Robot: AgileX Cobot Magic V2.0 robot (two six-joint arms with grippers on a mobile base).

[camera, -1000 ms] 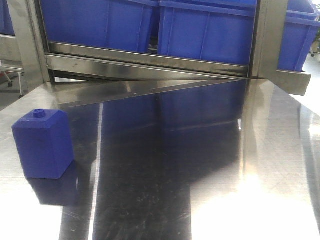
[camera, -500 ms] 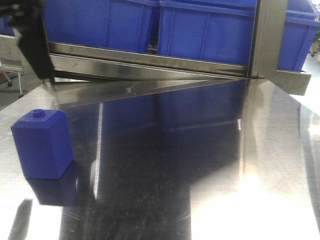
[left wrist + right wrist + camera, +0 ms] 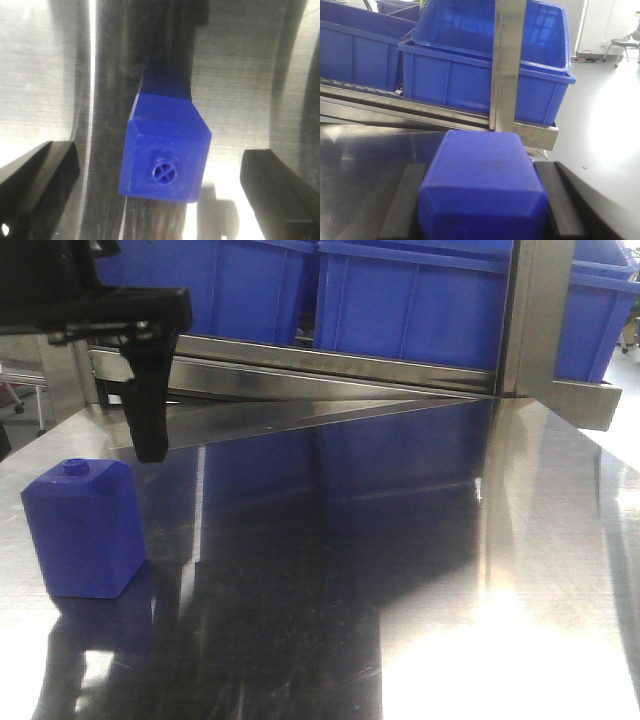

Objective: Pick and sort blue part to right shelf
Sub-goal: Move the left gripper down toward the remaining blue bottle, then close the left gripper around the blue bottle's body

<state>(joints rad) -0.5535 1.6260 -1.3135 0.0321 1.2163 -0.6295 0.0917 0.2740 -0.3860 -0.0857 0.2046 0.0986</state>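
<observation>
I judge the pick in hand: my left gripper (image 3: 160, 177) hangs wide open and empty over the deep-blue bottle-shaped plastic block with a round cap (image 3: 85, 530), which stands at the front view's left. The next move calls for a straight descent and a centred close, while my right gripper (image 3: 482, 202) clamps a second blue plastic block (image 3: 482, 170) facing the steel-framed shelf of blue plastic bins (image 3: 507, 65).

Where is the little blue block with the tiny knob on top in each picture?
Front view: the knob block stands far left on the table.
Left wrist view: dead centre, seen from above, between the fingers of the open left gripper.
Right wrist view: not in it; the blue part in the right gripper is another block.
Shared landmark: the shiny table, in all three.
</observation>
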